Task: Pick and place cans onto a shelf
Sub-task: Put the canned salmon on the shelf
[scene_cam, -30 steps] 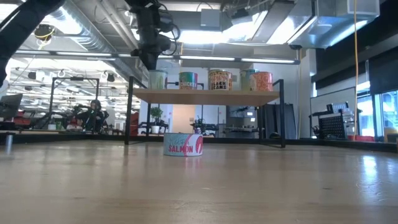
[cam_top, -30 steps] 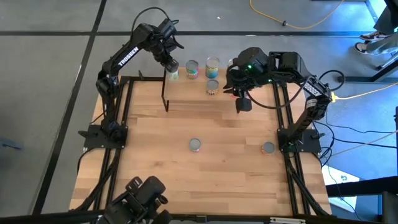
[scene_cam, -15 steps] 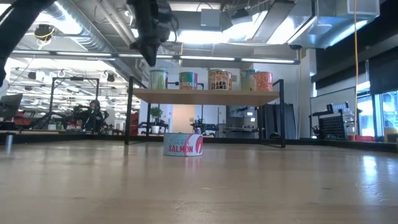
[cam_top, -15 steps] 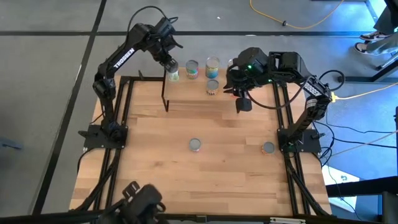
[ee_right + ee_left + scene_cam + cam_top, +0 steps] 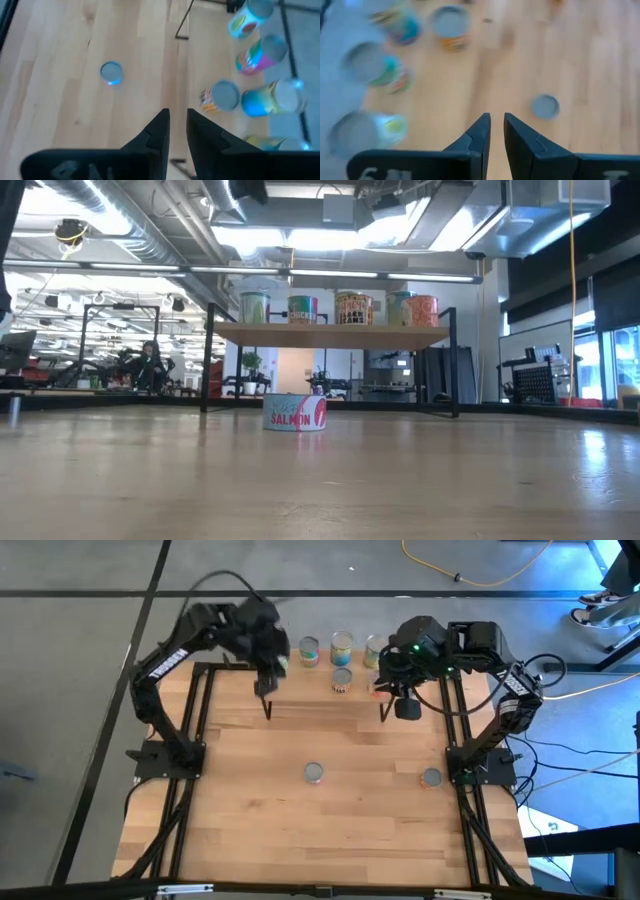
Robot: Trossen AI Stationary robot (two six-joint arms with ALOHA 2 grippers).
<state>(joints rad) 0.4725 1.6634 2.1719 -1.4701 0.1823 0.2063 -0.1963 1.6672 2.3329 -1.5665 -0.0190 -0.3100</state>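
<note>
The shelf (image 5: pixel 330 335) stands at the table's far edge and carries several cans (image 5: pixel 353 308) in a row, also seen from above in the high view (image 5: pixel 341 644). A "salmon" can (image 5: pixel 295 412) (image 5: pixel 314 773) stands on the table in front of the shelf. Another can (image 5: pixel 431 777) stands near the right edge. My left gripper (image 5: pixel 265 682) hovers over the shelf's left end, slightly open and empty (image 5: pixel 496 122). My right gripper (image 5: pixel 405 705) hovers over the shelf's right end, slightly open and empty (image 5: pixel 177 120).
Black rails (image 5: pixel 195 730) run along both sides of the tabletop, and the arm bases (image 5: pixel 160 755) sit on them. The wide wooden area (image 5: pixel 320 830) toward the near edge holds only the two loose cans.
My left gripper has risen away from the leftmost can on the shelf, out of the low view, and gone toward the table's near edge. My right gripper has shifted a little toward the right edge, uncovering a can at the shelf's right end.
</note>
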